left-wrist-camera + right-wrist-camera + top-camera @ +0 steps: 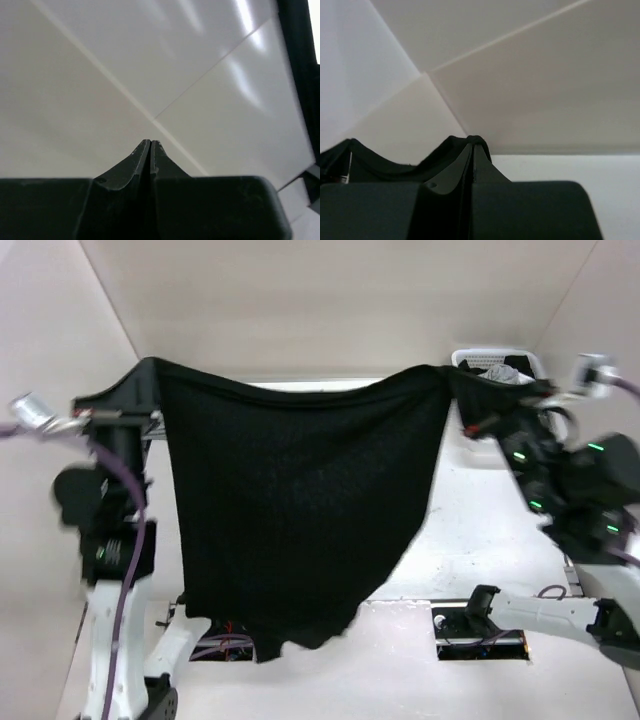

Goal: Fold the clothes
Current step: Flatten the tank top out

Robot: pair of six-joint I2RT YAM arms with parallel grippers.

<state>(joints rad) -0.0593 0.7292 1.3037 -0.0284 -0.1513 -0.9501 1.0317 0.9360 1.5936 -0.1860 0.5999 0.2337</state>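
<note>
The black T-shirt point(300, 510) hangs spread above the counter point(480, 530), with its top edge sagging slightly. The left pincer point(150, 143) is clamped on the top left corner and the right pincer point(471, 145) on the top right corner. The right edge slants down-left to the near hem. Bare counter lies right of it. A white basket point(495, 358) stands far right.

The black T-shirt point(300, 500) hangs spread above the table point(480, 540), held by the left pincer point(150, 370) and right pincer point(460, 390).
</note>
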